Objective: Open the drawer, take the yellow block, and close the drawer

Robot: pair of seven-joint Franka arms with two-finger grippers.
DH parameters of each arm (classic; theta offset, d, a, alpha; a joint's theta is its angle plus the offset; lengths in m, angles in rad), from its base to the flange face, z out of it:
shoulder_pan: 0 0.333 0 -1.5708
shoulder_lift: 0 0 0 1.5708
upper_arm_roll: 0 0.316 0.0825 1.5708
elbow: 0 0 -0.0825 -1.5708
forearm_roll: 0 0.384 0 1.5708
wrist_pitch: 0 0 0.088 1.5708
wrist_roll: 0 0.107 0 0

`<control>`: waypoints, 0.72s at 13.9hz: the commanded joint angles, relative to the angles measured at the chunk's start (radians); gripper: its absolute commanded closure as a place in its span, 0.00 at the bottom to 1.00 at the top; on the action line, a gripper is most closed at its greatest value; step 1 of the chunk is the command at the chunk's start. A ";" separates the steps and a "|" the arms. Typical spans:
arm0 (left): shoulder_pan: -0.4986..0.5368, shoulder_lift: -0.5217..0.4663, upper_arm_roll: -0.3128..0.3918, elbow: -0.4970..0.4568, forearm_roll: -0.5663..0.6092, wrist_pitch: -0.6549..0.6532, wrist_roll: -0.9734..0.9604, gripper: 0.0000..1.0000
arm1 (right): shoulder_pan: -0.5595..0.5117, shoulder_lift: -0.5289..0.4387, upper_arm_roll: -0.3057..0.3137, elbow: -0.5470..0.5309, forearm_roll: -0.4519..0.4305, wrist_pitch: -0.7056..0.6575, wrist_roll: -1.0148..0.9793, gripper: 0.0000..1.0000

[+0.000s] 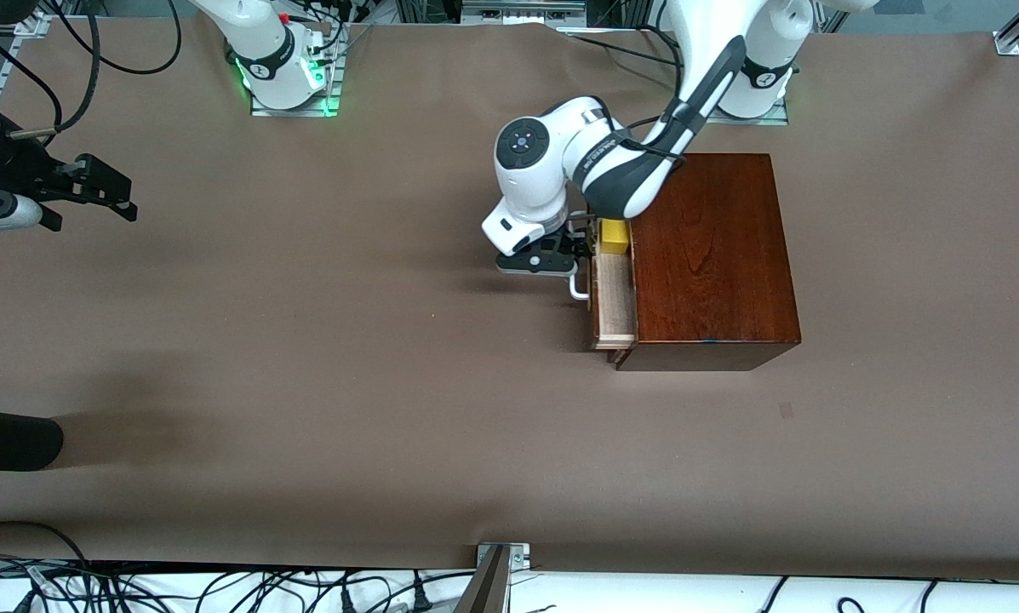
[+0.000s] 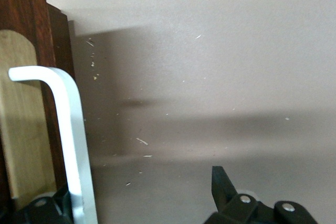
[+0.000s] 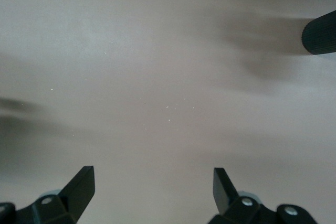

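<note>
Cabinet (image 1: 713,255) sits on the brown table (image 1: 305,340) toward the left arm's end, close to that arm's base. Its front faces the right arm's end. Drawer (image 1: 613,294) is pulled out part way, a narrow strip of pale interior showing; its long axis runs from the bases' edge toward the front camera. The drawer front stands just clear of the cabinet face, so the opening is slim.

Block (image 1: 615,237) lies in the drawer at the end farthest from the front camera, faces square to the drawer walls, partly under the left wrist.

Handle (image 1: 579,288): white bar, parallel to the drawer front, bent ends turning into the wood. In the left wrist view the bar (image 2: 73,145) runs along the drawer front (image 2: 23,114).

Left gripper (image 1: 573,255) is at the handle, low, in front of the drawer. Fingers spread: one finger (image 2: 223,182) stands well apart from the bar over bare table, the other is at the bar's side. No squeeze on the bar is visible; it lies between the spread fingers.

Right gripper (image 1: 92,191) waits over the table edge at the right arm's end, fingers (image 3: 79,187) wide apart, nothing between them.

Wide bare tabletop lies in front of the drawer.
</note>
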 commanded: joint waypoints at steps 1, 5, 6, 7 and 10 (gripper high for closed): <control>-0.038 0.105 -0.010 0.124 -0.014 0.053 -0.086 0.00 | -0.006 -0.002 0.001 0.008 0.004 -0.017 0.000 0.00; -0.038 0.112 -0.010 0.144 -0.017 0.051 -0.100 0.00 | -0.006 0.000 0.000 0.008 0.004 -0.017 0.000 0.00; -0.039 0.112 -0.010 0.144 -0.018 0.051 -0.100 0.00 | -0.006 -0.002 0.000 0.009 0.004 -0.017 0.000 0.00; -0.039 0.110 -0.010 0.144 -0.017 0.051 -0.104 0.00 | -0.006 0.000 0.000 0.009 0.004 -0.017 0.000 0.00; -0.038 0.099 -0.010 0.144 -0.015 0.045 -0.100 0.00 | -0.006 0.000 0.000 0.009 0.004 -0.017 0.000 0.00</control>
